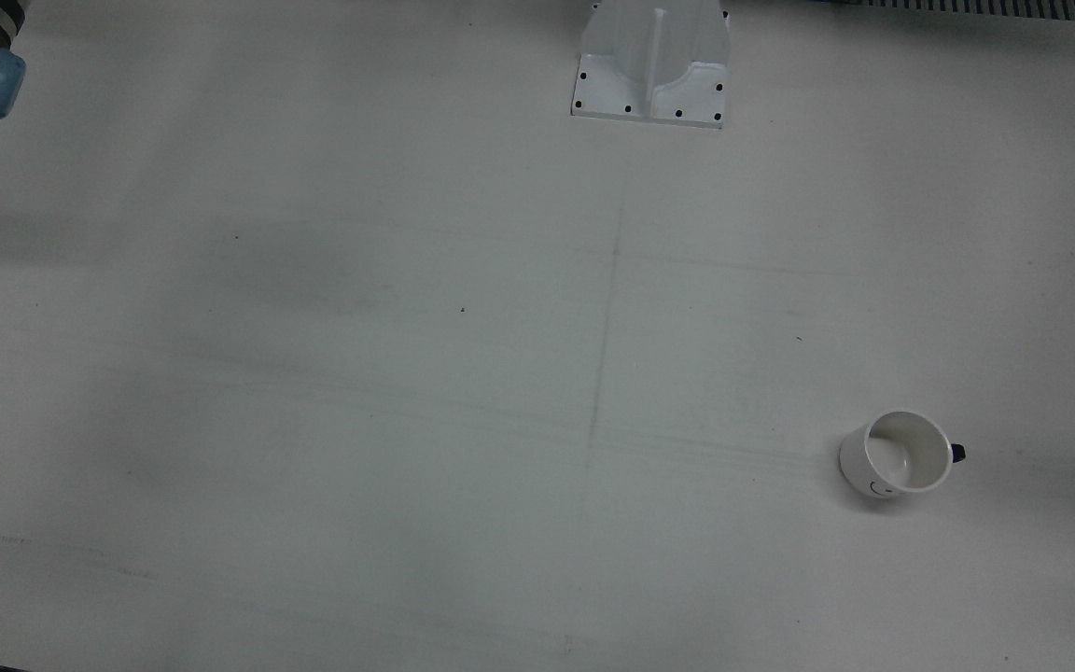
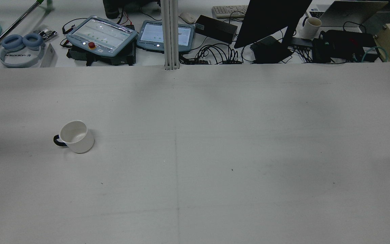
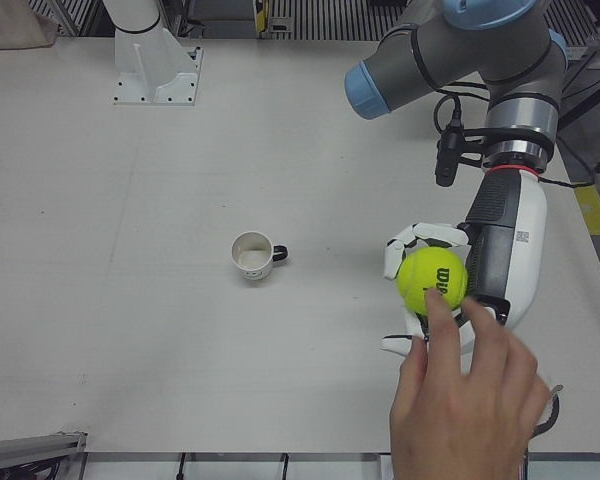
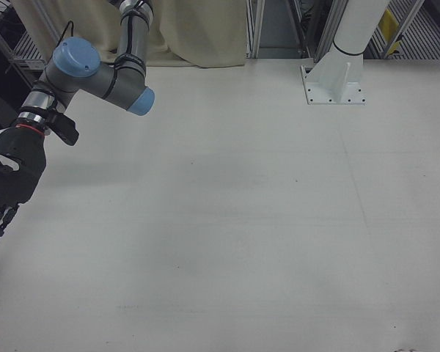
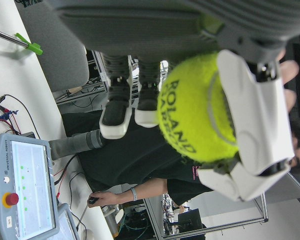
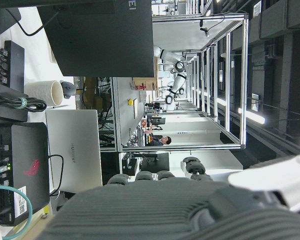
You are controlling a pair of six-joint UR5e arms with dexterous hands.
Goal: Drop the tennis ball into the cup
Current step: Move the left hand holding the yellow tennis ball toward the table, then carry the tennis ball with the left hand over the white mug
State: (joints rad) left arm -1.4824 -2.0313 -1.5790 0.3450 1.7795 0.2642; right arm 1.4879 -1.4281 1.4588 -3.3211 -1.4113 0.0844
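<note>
- The bench (image 3: 130,330) is big and white, and most of it is bare.
- My left hand (image 3: 442,285) is up over the near edge of the bench. Its white fingers (image 5: 250,115) curl around the tennis ball (image 3: 432,279) and grip it.
- A person's hand (image 3: 467,405) reaches in from below and touches the ball too.
- My right hand (image 4: 4,187) is at the far side with nothing in it, its dark fingers pointing out level.
- The cup (image 3: 253,256) stands upright on the bench, well apart from the ball.
</note>
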